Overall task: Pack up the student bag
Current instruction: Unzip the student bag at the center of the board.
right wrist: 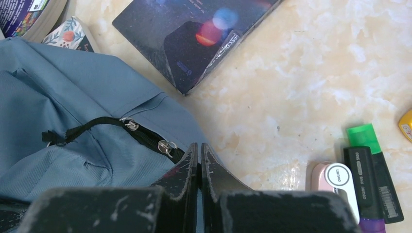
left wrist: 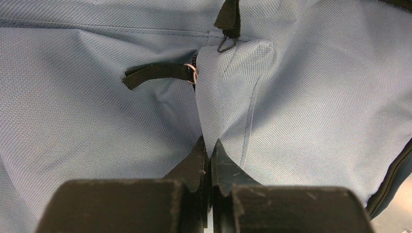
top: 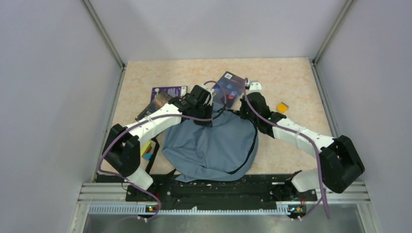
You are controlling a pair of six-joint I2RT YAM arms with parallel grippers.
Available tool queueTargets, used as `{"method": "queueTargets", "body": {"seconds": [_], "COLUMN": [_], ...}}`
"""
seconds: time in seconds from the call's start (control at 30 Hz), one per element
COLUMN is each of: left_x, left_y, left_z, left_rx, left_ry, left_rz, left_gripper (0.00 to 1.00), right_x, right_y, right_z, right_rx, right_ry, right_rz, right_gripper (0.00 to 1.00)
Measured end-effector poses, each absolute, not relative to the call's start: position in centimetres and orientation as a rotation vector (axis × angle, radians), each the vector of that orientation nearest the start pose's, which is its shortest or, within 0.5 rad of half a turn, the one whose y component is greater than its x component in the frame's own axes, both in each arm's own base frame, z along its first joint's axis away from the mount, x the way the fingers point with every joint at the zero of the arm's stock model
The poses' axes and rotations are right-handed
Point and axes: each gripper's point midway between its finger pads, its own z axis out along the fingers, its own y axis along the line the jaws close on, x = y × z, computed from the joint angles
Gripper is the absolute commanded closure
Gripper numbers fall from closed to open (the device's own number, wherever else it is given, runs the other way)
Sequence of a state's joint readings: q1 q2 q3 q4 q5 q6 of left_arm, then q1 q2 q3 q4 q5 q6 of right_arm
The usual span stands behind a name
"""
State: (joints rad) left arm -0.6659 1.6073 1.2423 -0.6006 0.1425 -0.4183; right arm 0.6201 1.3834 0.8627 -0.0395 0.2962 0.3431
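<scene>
Readable text: almost none. The pink-and-white eraser-like item (right wrist: 335,180) has a round label with small lettering, too blurred to read. The black marker (right wrist: 370,182) touches the green highlighter (right wrist: 368,138), which carries a barcode. The purple book (top: 168,92) has cover print too small to read. The dark glossy book (right wrist: 194,39) shows red and blue blobs and a small mark, illegible. A yellow item (top: 282,107) lies off to the right.

The student bag (top: 209,145) lies flat on the table (top: 291,77), centre near edge, between the two arms.

Both arms reach forward with elbows out, their wrists meeting at the bag's far edge. The left gripper (left wrist: 210,145) points down onto the bag, its fingers pinching a raised fold of grey-blue fabric just below a black pull tab (left wrist: 155,74) on a metal ring. The right gripper (right wrist: 199,148) has its fingers pressed together at the bag's right far edge, just beside the zipper slider (right wrist: 167,145). Cannot tell whether any fabric is caught there.
</scene>
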Motion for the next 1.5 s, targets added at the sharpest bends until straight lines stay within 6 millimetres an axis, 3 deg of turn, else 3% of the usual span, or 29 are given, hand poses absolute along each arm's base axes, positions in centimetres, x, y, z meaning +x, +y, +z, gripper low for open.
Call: {"method": "queueTargets", "body": {"seconds": [0.43, 1.5], "left_x": [28.0, 29.4], "left_y": [-27.2, -25.5], "left_z": [12.3, 13.0], "left_rx": [0.383, 0.296], "left_ry": [2.607, 2.593], "left_rz": [-0.587, -0.581], "left_gripper": [1.0, 1.0], "right_x": [34.1, 31.6], "right_y": [18.9, 15.1], "right_z": [14.0, 17.0], "right_rx": [-0.098, -0.011], "right_ry": [2.102, 1.973], "right_rz": [0.226, 0.19], "right_gripper": [1.0, 1.0]}}
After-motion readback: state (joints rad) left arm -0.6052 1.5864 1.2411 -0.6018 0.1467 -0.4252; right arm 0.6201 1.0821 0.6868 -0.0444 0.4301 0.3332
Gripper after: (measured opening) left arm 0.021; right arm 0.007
